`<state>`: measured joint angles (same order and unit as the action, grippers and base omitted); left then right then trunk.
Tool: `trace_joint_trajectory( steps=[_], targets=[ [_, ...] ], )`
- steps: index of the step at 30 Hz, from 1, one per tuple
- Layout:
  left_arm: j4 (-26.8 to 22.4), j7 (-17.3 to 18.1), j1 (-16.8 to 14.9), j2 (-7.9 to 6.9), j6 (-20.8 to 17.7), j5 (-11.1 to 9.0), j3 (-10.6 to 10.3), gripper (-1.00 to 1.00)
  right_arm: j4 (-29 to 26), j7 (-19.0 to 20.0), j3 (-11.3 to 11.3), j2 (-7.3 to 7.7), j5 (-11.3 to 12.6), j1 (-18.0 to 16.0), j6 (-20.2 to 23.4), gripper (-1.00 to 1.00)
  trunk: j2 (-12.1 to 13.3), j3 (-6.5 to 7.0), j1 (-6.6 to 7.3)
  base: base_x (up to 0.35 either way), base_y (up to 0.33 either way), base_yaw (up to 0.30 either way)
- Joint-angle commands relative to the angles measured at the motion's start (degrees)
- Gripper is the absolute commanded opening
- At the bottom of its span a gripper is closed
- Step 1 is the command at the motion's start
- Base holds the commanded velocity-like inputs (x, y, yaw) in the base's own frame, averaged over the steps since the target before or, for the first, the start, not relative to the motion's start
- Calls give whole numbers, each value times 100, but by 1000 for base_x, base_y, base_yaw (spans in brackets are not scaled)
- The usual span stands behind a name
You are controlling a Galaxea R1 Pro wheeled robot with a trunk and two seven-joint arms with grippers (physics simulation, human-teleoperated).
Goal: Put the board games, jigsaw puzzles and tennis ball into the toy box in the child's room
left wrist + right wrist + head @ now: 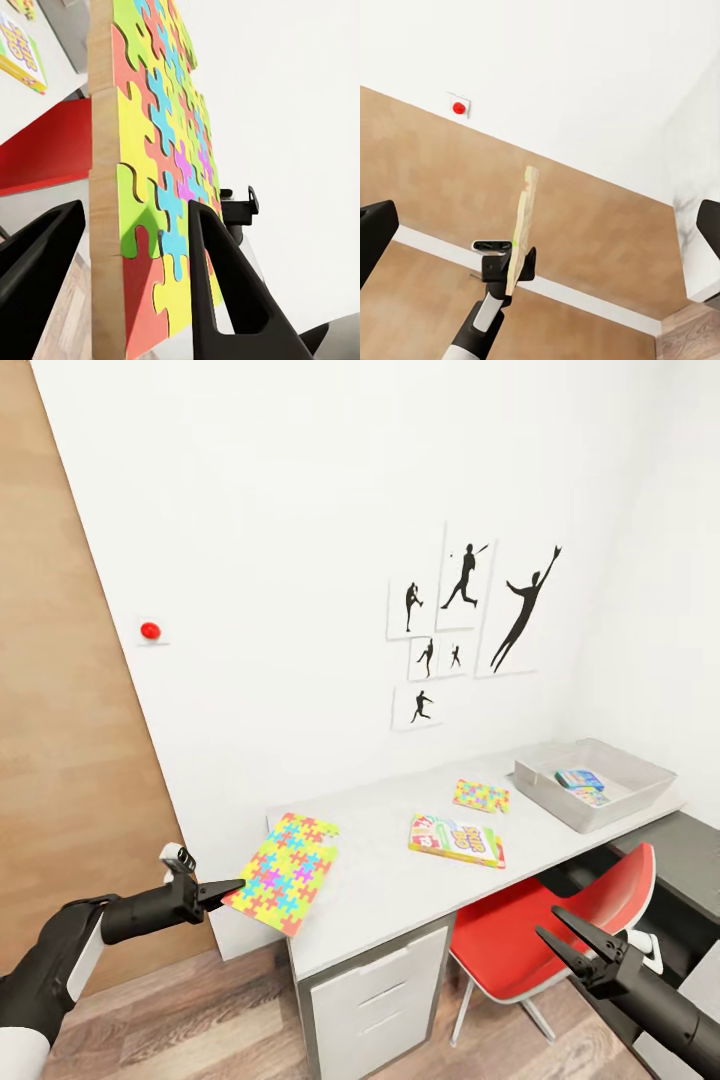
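Observation:
My left gripper is shut on the near edge of a large jigsaw puzzle, which hangs tilted over the left end of the table. In the left wrist view the puzzle stands between the black fingers. A smaller jigsaw puzzle and the white Skip-Bo board game lie on the table. At the right end, the toy box holds a blue-teal board game. My right gripper is open over a red chair. The tennis ball and the bed are out of view.
The red chair is tucked under the table's right half, in front of a dark cabinet. White drawers sit under the left half. A wooden panel lines the left, and athlete silhouettes hang on the wall.

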<state>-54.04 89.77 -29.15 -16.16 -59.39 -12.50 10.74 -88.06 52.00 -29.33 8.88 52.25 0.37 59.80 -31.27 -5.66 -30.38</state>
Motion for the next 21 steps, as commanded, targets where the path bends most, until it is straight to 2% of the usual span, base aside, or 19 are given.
trace_joint_trajectory(
  steps=[1,16,21],
  targets=[
    [-1,23,-3,-1,-61,2,-2,-100,-2,20,-3,1,-13,-2,20,100,33,9,20,0,0,-12],
    [-1,23,-3,6,-61,2,-2,-100,14,13,5,-11,-78,-2,20,100,635,279,350,0,0,-1],
    [-1,23,-3,7,-61,2,-4,-100,16,13,-3,-68,-83,-2,20,100,835,368,459,0,0,0]
  ],
)
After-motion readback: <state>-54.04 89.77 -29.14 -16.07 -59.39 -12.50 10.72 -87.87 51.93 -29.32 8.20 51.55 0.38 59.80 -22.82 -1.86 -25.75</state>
